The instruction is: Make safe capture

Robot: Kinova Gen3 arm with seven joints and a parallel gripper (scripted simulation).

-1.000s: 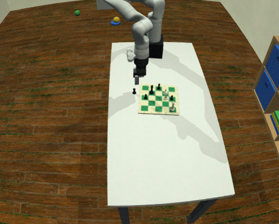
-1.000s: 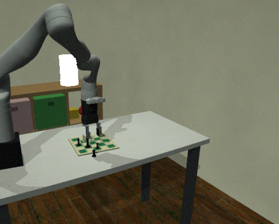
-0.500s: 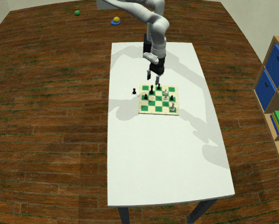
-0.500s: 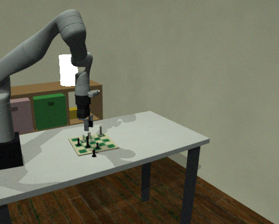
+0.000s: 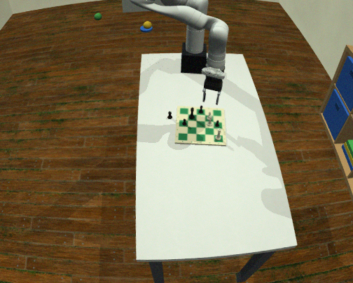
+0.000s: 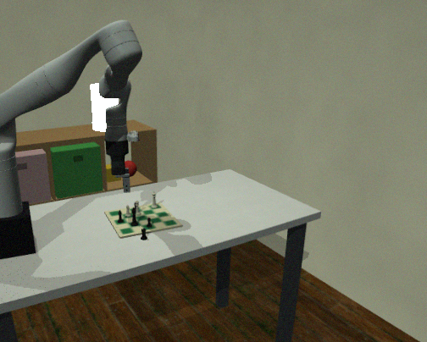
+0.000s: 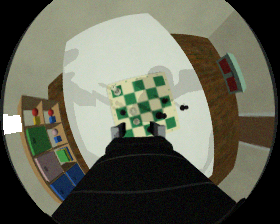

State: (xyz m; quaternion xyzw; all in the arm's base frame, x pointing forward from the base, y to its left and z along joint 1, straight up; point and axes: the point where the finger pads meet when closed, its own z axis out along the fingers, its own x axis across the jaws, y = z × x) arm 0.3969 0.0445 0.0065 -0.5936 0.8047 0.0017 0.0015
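A small green-and-cream chessboard (image 5: 196, 142) (image 6: 169, 223) (image 7: 150, 86) lies on the white table (image 5: 203, 196) (image 6: 237, 207). Several black pieces stand on it, among them a tall one (image 5: 192, 113) (image 6: 134, 217). Three white pieces (image 5: 209, 119) (image 5: 218, 134) stand on its right side. One black pawn (image 5: 169, 115) (image 6: 144, 234) (image 7: 184, 106) stands upright on the table just left of the board. My gripper (image 5: 210, 101) (image 6: 126, 186) (image 7: 137, 127) is open and empty. It hangs well above the board's far edge, toward the right.
The arm's black base (image 5: 193, 61) stands on the table behind the board. A wooden shelf with coloured bins (image 6: 76, 169) (image 5: 344, 105) and a red ball (image 6: 131, 168) stands beyond the table. A green ball (image 5: 97, 15) and a yellow ball (image 5: 147, 24) lie on the floor.
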